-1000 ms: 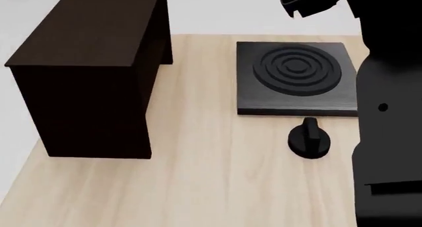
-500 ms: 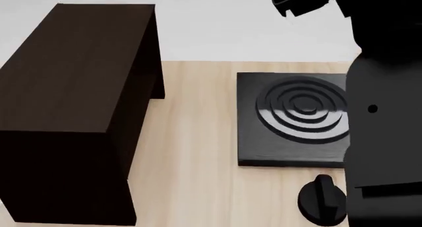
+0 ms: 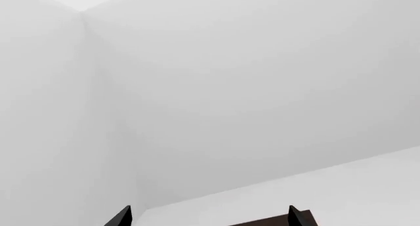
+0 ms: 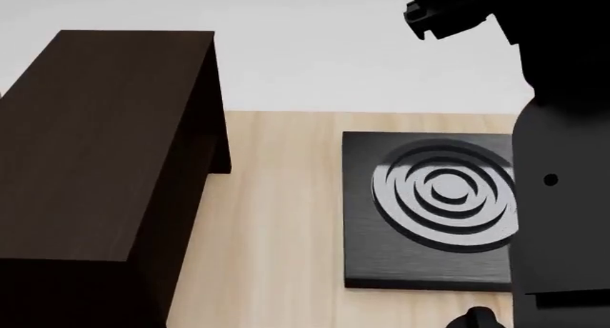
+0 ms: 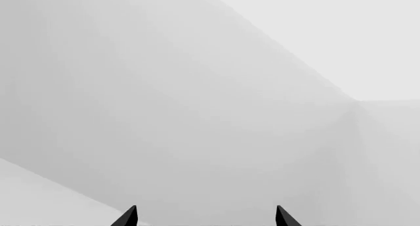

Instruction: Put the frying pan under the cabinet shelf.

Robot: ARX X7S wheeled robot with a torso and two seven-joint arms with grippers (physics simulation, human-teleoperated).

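Observation:
The frying pan is out of view in every frame. The cabinet shelf [image 4: 96,149], a large dark brown box with a flat top, stands on the left of the pale wooden table [image 4: 276,221]. One corner of the cabinet shelf [image 3: 269,222] also shows in the left wrist view, just beyond my left gripper [image 3: 208,218]. That gripper is open, with nothing between its tips, and faces a white wall. My right gripper [image 5: 204,217] is open too and empty, and sees only white walls. Neither gripper's fingers show in the head view.
A square black burner plate [image 4: 429,206] with concentric rings lies right of the cabinet shelf. A black knob [image 4: 476,319] peeks in at the head view's lower edge. My right arm's dark bulk [image 4: 562,185] covers that view's right side. White floor lies beyond the table's far edge.
The head view has shifted: cabinet shelf, burner plate and knob slid down the picture, and the knob is now almost cut off. More white floor shows beyond the table.

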